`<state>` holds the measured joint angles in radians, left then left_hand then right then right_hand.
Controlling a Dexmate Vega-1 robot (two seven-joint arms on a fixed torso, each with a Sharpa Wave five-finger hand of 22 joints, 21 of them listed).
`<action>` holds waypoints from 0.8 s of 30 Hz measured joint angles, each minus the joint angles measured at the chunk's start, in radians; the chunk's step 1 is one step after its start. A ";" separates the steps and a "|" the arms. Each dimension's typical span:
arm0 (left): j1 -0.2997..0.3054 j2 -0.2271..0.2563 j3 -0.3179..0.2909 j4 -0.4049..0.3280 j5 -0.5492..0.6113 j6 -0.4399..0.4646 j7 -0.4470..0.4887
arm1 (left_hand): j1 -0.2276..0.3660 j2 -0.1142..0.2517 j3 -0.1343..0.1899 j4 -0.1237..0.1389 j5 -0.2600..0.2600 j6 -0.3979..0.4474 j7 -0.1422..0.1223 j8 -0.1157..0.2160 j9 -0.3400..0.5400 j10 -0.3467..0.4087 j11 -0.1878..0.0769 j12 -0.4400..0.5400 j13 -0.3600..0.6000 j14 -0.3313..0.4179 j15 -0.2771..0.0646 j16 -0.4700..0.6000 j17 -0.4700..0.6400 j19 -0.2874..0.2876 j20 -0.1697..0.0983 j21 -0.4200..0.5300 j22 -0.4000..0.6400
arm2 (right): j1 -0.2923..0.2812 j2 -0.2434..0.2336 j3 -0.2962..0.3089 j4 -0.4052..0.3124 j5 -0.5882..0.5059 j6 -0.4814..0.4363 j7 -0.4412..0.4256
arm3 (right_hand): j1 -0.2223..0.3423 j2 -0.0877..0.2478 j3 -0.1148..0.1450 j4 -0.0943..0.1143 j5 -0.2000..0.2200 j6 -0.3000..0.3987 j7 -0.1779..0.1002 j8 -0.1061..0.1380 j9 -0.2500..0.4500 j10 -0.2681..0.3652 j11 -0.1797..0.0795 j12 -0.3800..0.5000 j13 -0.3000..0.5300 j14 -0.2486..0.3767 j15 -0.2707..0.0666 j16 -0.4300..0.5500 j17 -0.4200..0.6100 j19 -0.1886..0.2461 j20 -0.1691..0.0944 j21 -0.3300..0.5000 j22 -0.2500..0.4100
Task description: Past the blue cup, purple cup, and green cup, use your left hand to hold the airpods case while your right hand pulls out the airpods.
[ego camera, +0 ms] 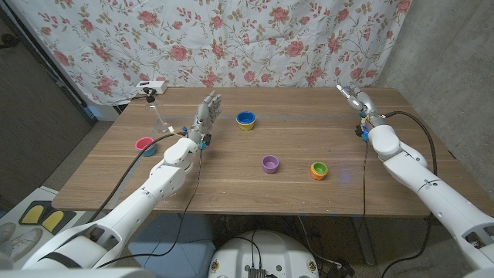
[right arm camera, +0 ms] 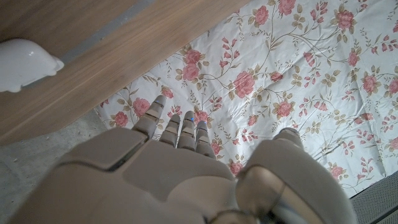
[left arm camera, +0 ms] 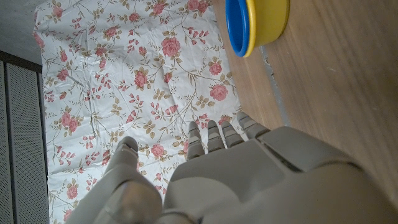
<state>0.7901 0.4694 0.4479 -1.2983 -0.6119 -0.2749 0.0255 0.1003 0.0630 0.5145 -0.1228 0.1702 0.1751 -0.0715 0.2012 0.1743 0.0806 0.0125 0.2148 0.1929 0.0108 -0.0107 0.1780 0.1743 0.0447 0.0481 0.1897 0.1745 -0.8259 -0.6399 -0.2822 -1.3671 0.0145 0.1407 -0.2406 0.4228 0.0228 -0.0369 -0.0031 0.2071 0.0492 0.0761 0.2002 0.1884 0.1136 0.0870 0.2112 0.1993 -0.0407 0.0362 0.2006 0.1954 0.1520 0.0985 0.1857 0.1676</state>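
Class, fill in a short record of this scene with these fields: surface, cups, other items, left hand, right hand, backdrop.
surface: wooden table
cups: blue cup far middle; purple cup and green cup nearer, side by side, apart
other items: pink dish at left edge; white object at far left corner; airpods case cannot be told
left hand: open, holds nothing
right hand: open, at far right corner
backdrop: floral cloth
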 measured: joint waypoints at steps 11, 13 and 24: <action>-0.014 -0.010 0.006 0.024 0.002 -0.005 -0.003 | 0.000 0.000 0.000 0.000 0.000 0.000 0.000 0.000 0.000 0.000 0.000 0.000 0.000 0.000 0.000 0.000 0.000 0.000 0.000 0.000 0.000 | 0.014 -0.005 -0.008 0.010 -0.027 -0.044 -0.028 | 0.000 0.000 0.003 -0.003 -0.004 -0.012 0.004 -0.002 0.000 0.005 0.005 0.000 0.000 0.000 0.000 0.000 0.000 0.006 0.006 0.000 0.000; -0.015 -0.010 0.006 0.024 0.001 -0.006 -0.005 | 0.000 0.000 0.000 0.000 0.000 0.000 0.000 0.000 0.000 0.000 0.000 0.000 0.000 0.000 0.000 0.000 0.000 0.000 0.000 0.000 0.000 | 0.016 -0.008 -0.011 0.007 -0.029 -0.049 -0.030 | 0.004 -0.004 0.000 -0.006 -0.004 -0.016 0.001 -0.002 0.000 0.005 0.005 0.000 0.000 0.000 0.000 0.000 0.000 0.008 0.009 0.000 0.000; -0.025 -0.012 0.007 0.047 -0.008 -0.012 -0.024 | 0.000 0.000 0.000 0.000 0.000 0.000 0.000 0.000 0.000 0.000 0.000 0.000 0.000 0.000 0.000 0.000 0.000 0.000 0.000 0.000 0.000 | 0.009 -0.020 -0.023 -0.045 -0.076 -0.162 -0.063 | 0.004 -0.004 0.001 -0.010 -0.004 -0.018 -0.001 -0.002 0.000 0.005 0.005 0.000 0.000 0.000 0.000 0.000 0.000 0.004 0.013 0.000 0.000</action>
<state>0.7652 0.4571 0.4552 -1.2510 -0.6201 -0.2870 0.0019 0.1003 0.0630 0.5145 -0.1228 0.1702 0.1751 -0.0715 0.2012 0.1743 0.0805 0.0125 0.2148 0.1929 0.0108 -0.0107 0.1781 0.1743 0.0447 0.0482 0.1896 0.1744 -0.8170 -0.6604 -0.3049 -1.4123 -0.0613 -0.0209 -0.3038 0.4267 0.0189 -0.0356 -0.0126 0.2035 0.0316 0.0750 0.1986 0.1882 0.1188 0.0925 0.2112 0.1993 -0.0407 0.0361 0.2007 0.1955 0.1562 0.1110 0.1857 0.1677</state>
